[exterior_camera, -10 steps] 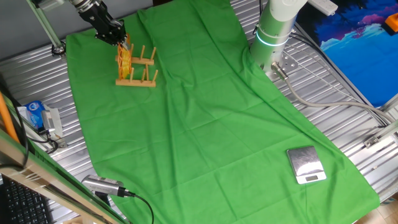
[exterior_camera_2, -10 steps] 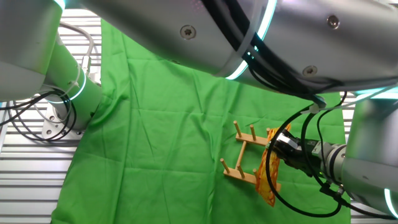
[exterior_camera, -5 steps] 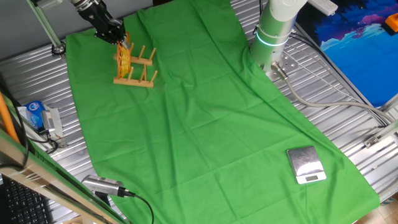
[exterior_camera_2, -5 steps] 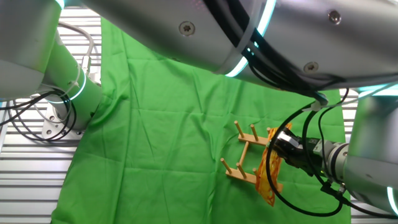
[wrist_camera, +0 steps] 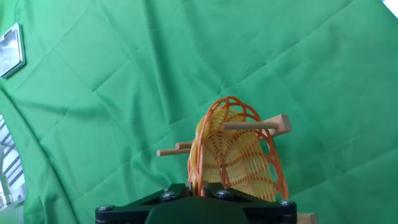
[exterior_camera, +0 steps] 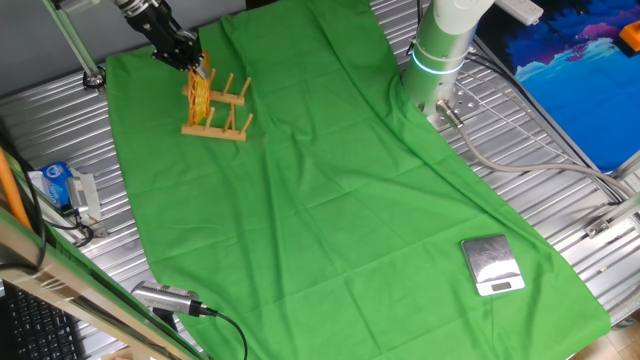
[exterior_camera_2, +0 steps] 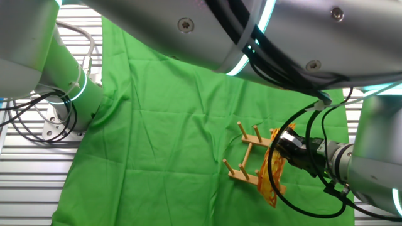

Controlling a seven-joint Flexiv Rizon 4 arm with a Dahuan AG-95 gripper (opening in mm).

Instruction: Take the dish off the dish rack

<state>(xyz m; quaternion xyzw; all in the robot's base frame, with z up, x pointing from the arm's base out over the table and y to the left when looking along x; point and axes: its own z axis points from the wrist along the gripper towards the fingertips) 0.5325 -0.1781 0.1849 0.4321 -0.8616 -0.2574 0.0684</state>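
Note:
The dish (exterior_camera: 199, 92) is a yellow-orange woven wicker plate standing on edge in the small wooden dish rack (exterior_camera: 222, 117) at the far left of the green cloth. My gripper (exterior_camera: 190, 62) is at the dish's top rim, shut on it. In the other fixed view the dish (exterior_camera_2: 271, 179) stands in the end slot of the rack (exterior_camera_2: 249, 162), with the gripper (exterior_camera_2: 284, 144) at its upper edge. In the hand view the dish (wrist_camera: 239, 155) fills the lower centre, its rim pinched in my gripper (wrist_camera: 196, 185); rack pegs (wrist_camera: 252, 126) stick out beside it.
A green cloth (exterior_camera: 330, 190) covers the table. A small silver scale (exterior_camera: 491, 264) lies at the near right. The arm's base (exterior_camera: 440, 55) stands at the far right. A blue-white packet (exterior_camera: 60, 185) and cables lie off the cloth on the left.
The rack and dish shifted slightly left between the earliest frame and the later ones; since then nothing has visibly moved.

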